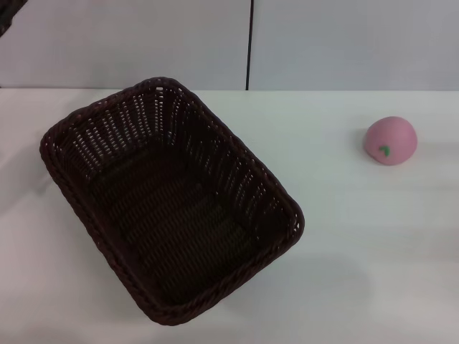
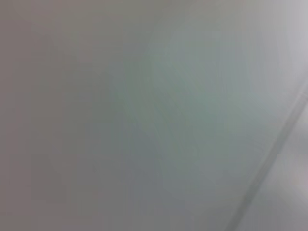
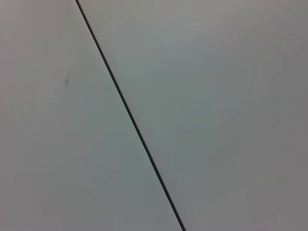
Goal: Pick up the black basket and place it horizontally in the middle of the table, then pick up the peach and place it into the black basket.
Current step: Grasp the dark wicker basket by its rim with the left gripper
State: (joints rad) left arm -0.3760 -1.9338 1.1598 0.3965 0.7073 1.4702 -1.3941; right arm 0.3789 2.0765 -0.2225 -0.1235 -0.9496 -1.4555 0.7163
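The black basket [image 1: 171, 204] is sitting upright on the white table [image 1: 358, 251], lying at a slant with its long axis running from about ten o'clock to four o'clock in the head view, its open mouth facing up and its woven floor showing bare. It is occupying the left and centre of the tabletop, its near corner reaching toward six o'clock. The peach [image 1: 390, 140] is resting on the table well apart from the basket, out at roughly two o'clock from it, with its small green leaf mark turned toward the camera. Behind the table, at twelve o'clock, a pale wall [image 1: 143, 43] is standing with a dark vertical seam [image 1: 249, 43] running down it. Both wrist views are showing only a plain pale surface, the right one crossed by a thin dark line [image 3: 130, 115]. Neither gripper is appearing in any view, so whether their jaws are open or closed cannot be told.
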